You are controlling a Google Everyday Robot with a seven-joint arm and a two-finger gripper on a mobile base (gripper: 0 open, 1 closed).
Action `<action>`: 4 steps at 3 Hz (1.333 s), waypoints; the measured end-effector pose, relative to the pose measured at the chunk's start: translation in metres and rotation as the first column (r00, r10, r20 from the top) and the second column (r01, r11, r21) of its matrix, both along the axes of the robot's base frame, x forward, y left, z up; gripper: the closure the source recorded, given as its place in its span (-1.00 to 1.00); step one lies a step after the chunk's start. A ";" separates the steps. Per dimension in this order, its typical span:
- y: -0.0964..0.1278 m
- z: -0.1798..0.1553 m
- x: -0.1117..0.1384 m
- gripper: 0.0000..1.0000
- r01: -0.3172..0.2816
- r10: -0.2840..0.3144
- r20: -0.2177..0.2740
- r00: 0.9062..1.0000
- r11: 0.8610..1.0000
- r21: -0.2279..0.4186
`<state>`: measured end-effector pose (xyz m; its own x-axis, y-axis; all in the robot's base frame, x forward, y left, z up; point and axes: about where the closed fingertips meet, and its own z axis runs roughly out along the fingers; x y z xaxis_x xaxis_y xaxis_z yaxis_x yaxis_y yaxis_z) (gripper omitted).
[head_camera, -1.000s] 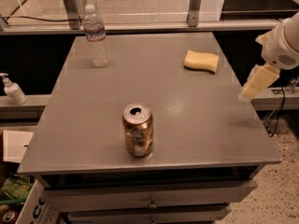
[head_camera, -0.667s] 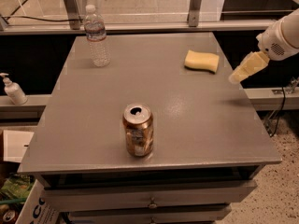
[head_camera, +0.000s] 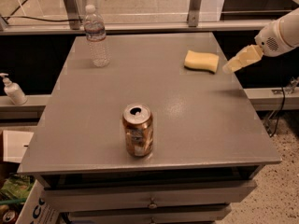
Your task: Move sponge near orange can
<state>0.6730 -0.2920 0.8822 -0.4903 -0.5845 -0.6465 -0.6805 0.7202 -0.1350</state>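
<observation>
Grey and flat, the square tabletop (head_camera: 196,120) sat on a drawer unit and carried three well-separated things. At its far left corner stood a clear plastic water bottle (head_camera: 96,36), out of the working path. Near the front edge stood the coppery orange metal can (head_camera: 138,130), upright and opened, not the target. By the far right edge lay the pale yellow wavy foam sponge (head_camera: 201,61), untouched. Just beside it, off its right end, hovered the pale yellow gripper (head_camera: 232,67), apparently angled in for a grasp; its spread could not be told.
</observation>
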 end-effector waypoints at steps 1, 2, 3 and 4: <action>0.014 -0.009 0.003 -1.00 -0.049 0.050 0.030 0.998 0.998 -0.044; 0.027 -0.021 -0.002 -1.00 -0.089 0.091 0.044 0.995 0.995 -0.054; 0.038 -0.026 0.004 -1.00 -0.100 0.102 0.060 0.993 0.994 -0.043; 0.042 -0.025 0.020 -1.00 -0.073 0.074 0.083 0.994 0.997 -0.013</action>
